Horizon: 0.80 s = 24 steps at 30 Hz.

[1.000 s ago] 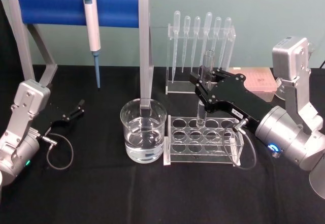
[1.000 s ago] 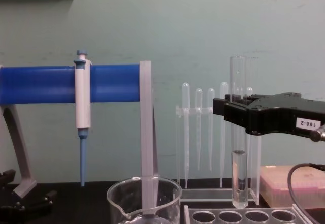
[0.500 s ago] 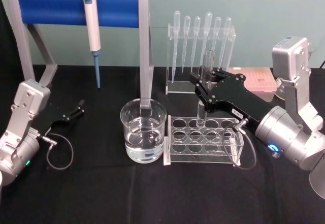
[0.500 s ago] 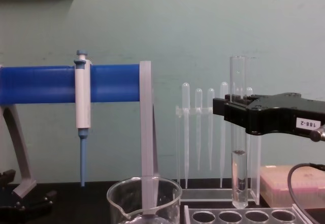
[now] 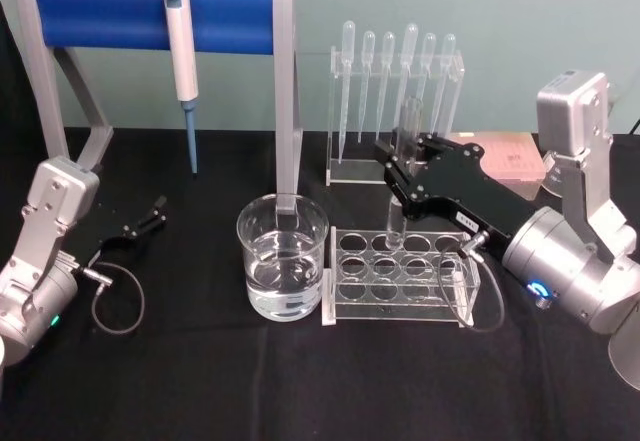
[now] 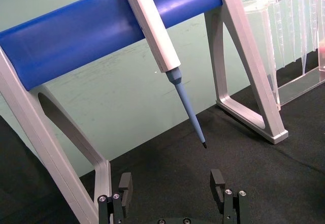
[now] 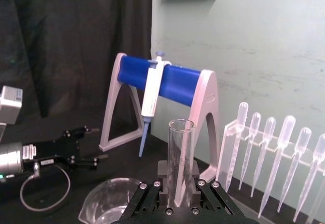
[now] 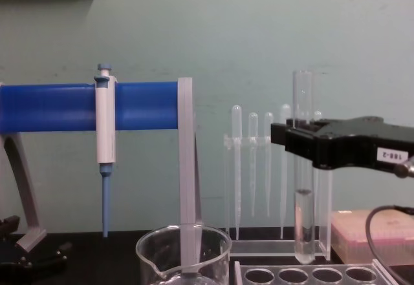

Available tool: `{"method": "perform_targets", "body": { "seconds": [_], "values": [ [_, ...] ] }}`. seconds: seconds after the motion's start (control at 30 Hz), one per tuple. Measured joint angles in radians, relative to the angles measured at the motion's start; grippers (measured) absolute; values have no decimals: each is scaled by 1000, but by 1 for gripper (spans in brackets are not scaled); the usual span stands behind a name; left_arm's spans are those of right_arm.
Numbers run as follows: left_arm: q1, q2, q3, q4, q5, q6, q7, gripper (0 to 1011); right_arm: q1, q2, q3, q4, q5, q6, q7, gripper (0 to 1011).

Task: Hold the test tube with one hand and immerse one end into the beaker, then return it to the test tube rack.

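Note:
My right gripper [image 5: 400,176] [image 8: 301,145] is shut on the test tube [image 5: 399,201] [image 8: 303,214] [image 7: 180,153], gripping it around its upper middle. The clear tube hangs upright with a little liquid in its round bottom, its tip just above the back row of the clear tube rack [image 5: 400,271] [image 8: 310,275]. The beaker [image 5: 283,256] [image 8: 184,259], part-filled with clear liquid, stands on the black table left of the rack. Far to the left, my left gripper [image 5: 155,213] [image 6: 172,188] rests open near the table, holding nothing.
A grey-and-blue stand [image 5: 150,16] holds a white-and-blue pipettor [image 5: 181,61] behind the beaker. A clear rack of several plastic pipettes [image 5: 395,91] stands behind the tube rack. A pink box [image 5: 510,156] lies at the back right.
The right gripper has risen very slightly with the test tube; its tip now sits a bit higher above the rack. The left arm has not moved.

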Motion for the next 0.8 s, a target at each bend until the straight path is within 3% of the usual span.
{"method": "perform_targets", "body": {
  "seconds": [0.17,0.33,0.6,0.8],
  "values": [
    [0,0,0,0,0,0,0,1000,18,-18,-8,-8,-1,10,-4,225],
    [0,0,0,0,0,0,0,1000,87,-59,-52,24,-9,28,4,225],
    [0,0,0,0,0,0,0,1000,205,-139,-133,136,-36,26,30,225],
    [0,0,0,0,0,0,0,1000,255,-194,-169,227,-41,9,40,225]
  ]
}}
